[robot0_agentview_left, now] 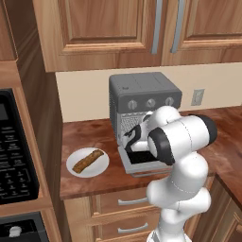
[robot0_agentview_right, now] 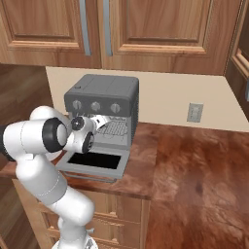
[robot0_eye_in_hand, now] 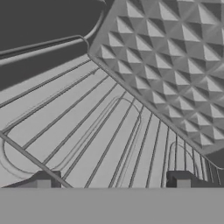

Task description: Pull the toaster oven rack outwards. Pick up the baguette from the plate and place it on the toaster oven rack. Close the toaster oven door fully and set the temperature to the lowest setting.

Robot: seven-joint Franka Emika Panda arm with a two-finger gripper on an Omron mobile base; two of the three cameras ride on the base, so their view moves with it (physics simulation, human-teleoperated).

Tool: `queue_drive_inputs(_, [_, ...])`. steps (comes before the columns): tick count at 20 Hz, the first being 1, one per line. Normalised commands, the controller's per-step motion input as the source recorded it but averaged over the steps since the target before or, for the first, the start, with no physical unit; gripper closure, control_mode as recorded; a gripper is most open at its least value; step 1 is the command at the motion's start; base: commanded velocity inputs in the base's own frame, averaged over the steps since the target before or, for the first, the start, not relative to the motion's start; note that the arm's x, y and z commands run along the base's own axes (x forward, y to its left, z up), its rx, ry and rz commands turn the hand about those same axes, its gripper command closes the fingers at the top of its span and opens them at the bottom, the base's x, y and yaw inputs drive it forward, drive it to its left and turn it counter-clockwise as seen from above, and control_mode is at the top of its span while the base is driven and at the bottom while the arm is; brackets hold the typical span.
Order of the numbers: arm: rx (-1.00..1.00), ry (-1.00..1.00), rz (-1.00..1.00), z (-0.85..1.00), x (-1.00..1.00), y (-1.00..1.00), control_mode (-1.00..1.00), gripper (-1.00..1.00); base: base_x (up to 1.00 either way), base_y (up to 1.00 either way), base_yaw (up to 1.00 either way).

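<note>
Rack-pulling step in hand: fingers (robot0_eye_in_hand: 43,183) spread, unloaded, just above the oven rack (robot0_eye_in_hand: 109,144). Next: clench its front wire, draw outward.

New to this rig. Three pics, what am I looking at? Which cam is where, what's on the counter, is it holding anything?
It is a rendered kitchen with a white robot arm on a driving base. Two pictures come from cameras on that base, behind the arm to its left and right. The third looks along the claw from a camera on the hand.

On the wooden counter stands a dark-grey toaster oven with its door folded down flat. Beside it a baguette lies on a white plate.

The claw is reaching into the oven mouth, just over the wire rack. Its two tips stand wide apart and hold nothing.
</note>
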Motion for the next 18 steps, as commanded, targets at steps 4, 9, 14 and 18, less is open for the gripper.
queue_drive_inputs(4, [-0.01, 0.03, 0.0, -0.23, 0.38, 0.05, -1.0, 1.0, 0.0, 0.0, 0.0])
queue_drive_inputs(9, [0.0, 0.0, 0.0, 0.0, 0.0, 0.0, -1.0, 1.0, 0.0, 0.0, 0.0])
queue_drive_inputs(14, [0.0, -0.03, 0.0, 0.0, -0.27, 0.0, -1.0, 1.0, 0.0, 0.0, 0.0])
queue_drive_inputs(18, [0.0, -0.05, 0.0, 0.0, -0.51, 0.0, -1.0, 1.0, 0.0, 0.0, 0.0])
